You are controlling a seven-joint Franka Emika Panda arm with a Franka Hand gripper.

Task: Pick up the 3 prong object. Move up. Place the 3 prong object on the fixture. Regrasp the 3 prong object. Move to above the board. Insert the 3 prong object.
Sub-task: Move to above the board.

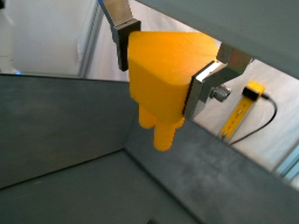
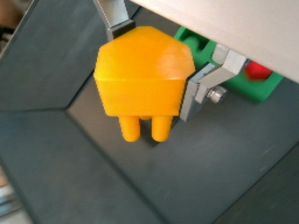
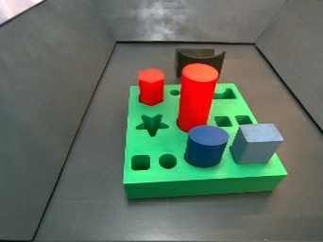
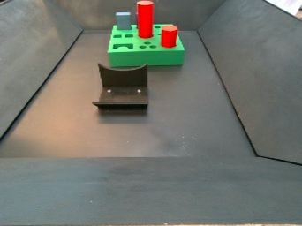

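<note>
In both wrist views my gripper (image 1: 163, 66) (image 2: 152, 66) is shut on the 3 prong object (image 1: 163, 74) (image 2: 140, 79), a yellow-orange piece held by its body with the short prongs (image 2: 142, 127) pointing down, high above the dark floor. A silver finger (image 2: 201, 87) presses each side. The green board (image 3: 202, 151) shows in both side views (image 4: 130, 55), and a corner of it in a wrist view (image 2: 251, 83). The dark fixture (image 4: 122, 86) stands on the floor in front of the board, also in a side view (image 3: 197, 59). Gripper and piece are out of both side views.
On the board stand a tall red cylinder (image 3: 197, 95), a red hexagonal peg (image 3: 151, 87), a blue round peg (image 3: 206, 146) and a grey-blue cube (image 3: 258, 144). Sloped dark walls (image 4: 236, 79) enclose the floor. A black cable (image 1: 243, 109) hangs outside the wall.
</note>
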